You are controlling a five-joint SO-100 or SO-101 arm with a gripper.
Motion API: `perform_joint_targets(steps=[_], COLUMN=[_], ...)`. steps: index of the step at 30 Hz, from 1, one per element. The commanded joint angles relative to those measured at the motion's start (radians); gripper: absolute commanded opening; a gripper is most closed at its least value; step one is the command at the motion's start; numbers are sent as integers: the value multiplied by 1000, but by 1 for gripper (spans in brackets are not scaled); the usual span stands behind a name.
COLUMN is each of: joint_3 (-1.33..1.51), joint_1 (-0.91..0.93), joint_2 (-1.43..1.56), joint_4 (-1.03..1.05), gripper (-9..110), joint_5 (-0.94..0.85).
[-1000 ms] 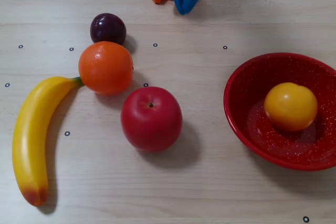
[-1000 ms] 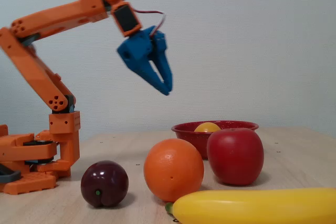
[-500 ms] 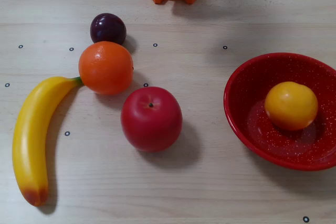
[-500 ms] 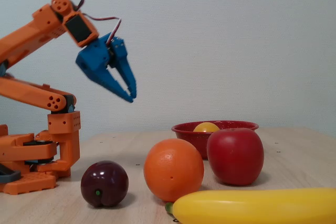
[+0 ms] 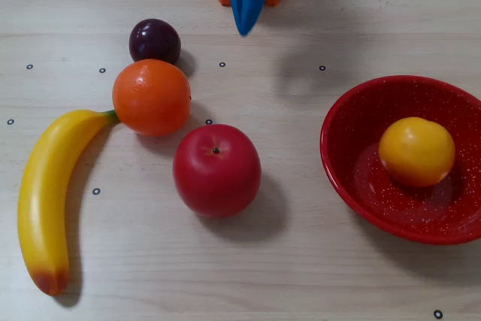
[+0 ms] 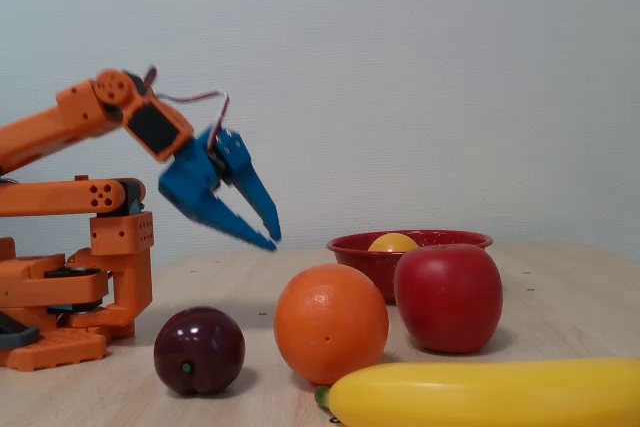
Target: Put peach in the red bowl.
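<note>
The peach already sits inside the red bowl, so the task looks done. The gripper hangs empty near the base, its 2 jaws narrowly parted, clear of the fruit.

— What sits on your table?

— Pale wood with small black ring marks. Taking the apple as my landmark in the view from above: the orange lies up and left of it, just apart. The plum sits beyond the orange, not quite touching it. The banana curves at far left, its stem meeting the orange. The red bowl rests well to the right. My orange base stands at the far edge.
</note>
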Motion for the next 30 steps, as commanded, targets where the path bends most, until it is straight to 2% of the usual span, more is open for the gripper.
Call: perform_joint_targets(steps=[1,14,30], joint_3=[-3,256,413], joint_1=[-17,-18,-9], joint_2=[28,146,247], joint_4=[-66,-72,-83], gripper=[0,0,0], joint_5=[49,218,236])
